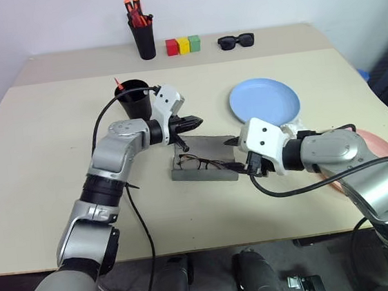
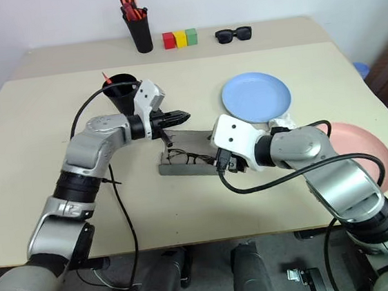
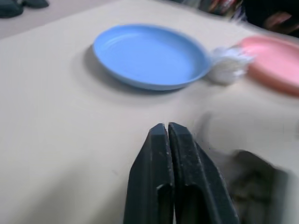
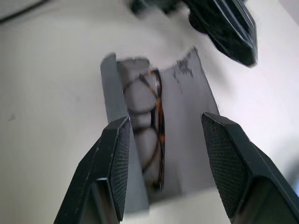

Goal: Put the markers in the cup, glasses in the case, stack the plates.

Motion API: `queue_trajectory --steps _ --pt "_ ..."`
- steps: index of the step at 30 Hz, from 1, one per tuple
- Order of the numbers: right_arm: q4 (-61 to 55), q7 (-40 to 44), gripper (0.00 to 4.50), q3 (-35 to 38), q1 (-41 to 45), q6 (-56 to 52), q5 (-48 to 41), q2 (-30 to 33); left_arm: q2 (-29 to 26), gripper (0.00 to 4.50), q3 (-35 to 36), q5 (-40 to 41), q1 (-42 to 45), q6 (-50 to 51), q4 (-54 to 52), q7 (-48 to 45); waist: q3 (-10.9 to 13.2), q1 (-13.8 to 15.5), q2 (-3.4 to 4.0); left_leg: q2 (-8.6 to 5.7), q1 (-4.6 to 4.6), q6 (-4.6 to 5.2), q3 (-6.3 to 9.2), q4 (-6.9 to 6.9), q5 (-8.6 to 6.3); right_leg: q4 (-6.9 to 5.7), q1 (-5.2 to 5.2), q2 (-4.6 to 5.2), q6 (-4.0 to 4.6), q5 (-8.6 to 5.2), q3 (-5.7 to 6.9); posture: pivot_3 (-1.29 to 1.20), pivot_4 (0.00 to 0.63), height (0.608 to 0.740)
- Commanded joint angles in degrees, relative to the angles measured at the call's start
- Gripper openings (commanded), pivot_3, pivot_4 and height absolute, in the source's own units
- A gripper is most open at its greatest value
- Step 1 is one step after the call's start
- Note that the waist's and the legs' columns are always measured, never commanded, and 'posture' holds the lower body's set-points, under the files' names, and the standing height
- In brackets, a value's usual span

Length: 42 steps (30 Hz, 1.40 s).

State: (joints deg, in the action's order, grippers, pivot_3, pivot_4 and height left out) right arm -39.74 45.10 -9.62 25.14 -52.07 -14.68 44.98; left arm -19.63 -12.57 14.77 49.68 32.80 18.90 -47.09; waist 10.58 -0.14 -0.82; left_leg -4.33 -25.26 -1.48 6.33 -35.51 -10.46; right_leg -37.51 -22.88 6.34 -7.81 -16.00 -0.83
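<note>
One glasses (image 4: 152, 121) inside open case (image 4: 191, 126).

No readable text, label, brand, number or sign on anything here.

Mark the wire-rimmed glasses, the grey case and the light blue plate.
Thin wire-rimmed glasses (image 4: 148, 122): right wrist view, on the frame bridge.
Grey hard-shell case (image 4: 186, 116): right wrist view, on the bare open lid.
Light blue round plate (image 3: 152, 58): left wrist view, on its centre.

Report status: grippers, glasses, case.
Left gripper shut, empty, over the case lid. Right gripper open, empty. Glasses lying in open case. Nothing blocking.
</note>
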Motion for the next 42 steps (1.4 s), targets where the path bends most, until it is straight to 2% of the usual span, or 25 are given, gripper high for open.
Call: queue_trajectory --steps 1,7,12,17,24,30,37,40,42 --pt "-3.8 -1.3 2.43 4.9 -2.7 -0.6 -0.8 1.8 0.8 0.03 -3.1 -5.0 3.6 -3.8 7.3 -1.2 0.0 -0.5 0.00 0.01 0.00 0.00 0.00 0.00 0.00 0.00 -0.02 -0.01 0.00 0.00 0.00 0.00 0.150 0.740" --pt "-7.1 -3.7 2.43 10.9 -10.9 -2.3 -1.0 3.5 0.0 0.03 -6.5 -7.8 6.6 -5.6 13.3 -10.6 0.0 -0.6 -0.02 0.07 -0.02 0.00 0.01 0.03 0.00 0.01 -0.02 0.03 -0.01 0.00 -0.01 0.00 0.150 0.740" --pt "-6.7 -5.6 2.43 12.7 -12.5 -2.2 -1.2 2.8 -5.1 0.03 -8.3 -7.8 3.2 -7.0 6.6 -20.4 0.0 -0.9 0.00 0.14 0.00 0.00 0.01 0.03 0.00 0.01 -0.02 0.04 0.00 -0.01 -0.02 0.00 0.150 0.740" --pt "-3.1 -7.7 2.43 12.9 -11.1 -1.0 -0.8 1.7 -9.2 0.03 -7.4 -7.3 -1.2 -5.5 -1.7 -22.7 0.0 -0.6 0.01 0.15 0.01 0.00 0.02 0.06 0.00 0.01 -0.01 0.06 0.01 -0.01 -0.03 0.00 0.150 0.740" --pt "14.5 -14.4 2.43 5.7 -3.0 3.3 7.9 0.3 -13.8 0.03 -3.8 -5.5 -11.9 -7.4 -16.1 -21.5 0.0 -0.6 0.02 0.15 0.00 0.00 0.02 0.04 0.00 0.04 -0.03 0.08 0.03 -0.01 -0.05 0.00 0.150 0.740" --pt "30.8 -17.6 2.43 -3.2 3.0 17.2 18.1 -2.3 -10.5 0.03 5.8 1.4 -17.4 -7.3 -21.8 -15.2 0.0 -0.6 0.03 0.14 -0.02 0.00 0.00 0.07 0.00 0.02 -0.09 0.08 0.03 -0.01 -0.07 0.00 0.150 0.740" --pt "50.0 -21.7 2.43 -7.8 9.1 31.8 25.9 -8.4 -11.9 0.03 12.1 9.0 -26.1 -3.7 -31.9 -13.0 0.0 -1.1 0.05 0.14 0.07 -0.03 -0.11 0.20 0.02 0.01 -0.11 0.07 0.03 0.00 -0.17 0.00 0.150 0.740" --pt "53.0 -22.3 1.57 -8.1 9.8 35.3 28.3 -9.2 -12.7 0.00 13.0 10.6 -28.9 -2.7 -35.1 -11.7 0.0 -0.8 0.05 0.16 0.08 -0.08 -0.08 0.23 0.06 -0.01 -0.12 0.03 0.03 0.00 -0.17 0.00 0.150 0.740" --pt "53.2 -22.0 0.52 -7.8 9.9 36.9 29.2 -9.5 -12.8 0.00 13.4 11.5 -29.7 -2.0 -36.1 -10.7 0.0 -0.6 0.05 0.14 0.08 -0.09 -0.07 0.22 0.07 -0.01 -0.09 0.03 0.04 0.00 -0.17 0.00 0.150 0.740"
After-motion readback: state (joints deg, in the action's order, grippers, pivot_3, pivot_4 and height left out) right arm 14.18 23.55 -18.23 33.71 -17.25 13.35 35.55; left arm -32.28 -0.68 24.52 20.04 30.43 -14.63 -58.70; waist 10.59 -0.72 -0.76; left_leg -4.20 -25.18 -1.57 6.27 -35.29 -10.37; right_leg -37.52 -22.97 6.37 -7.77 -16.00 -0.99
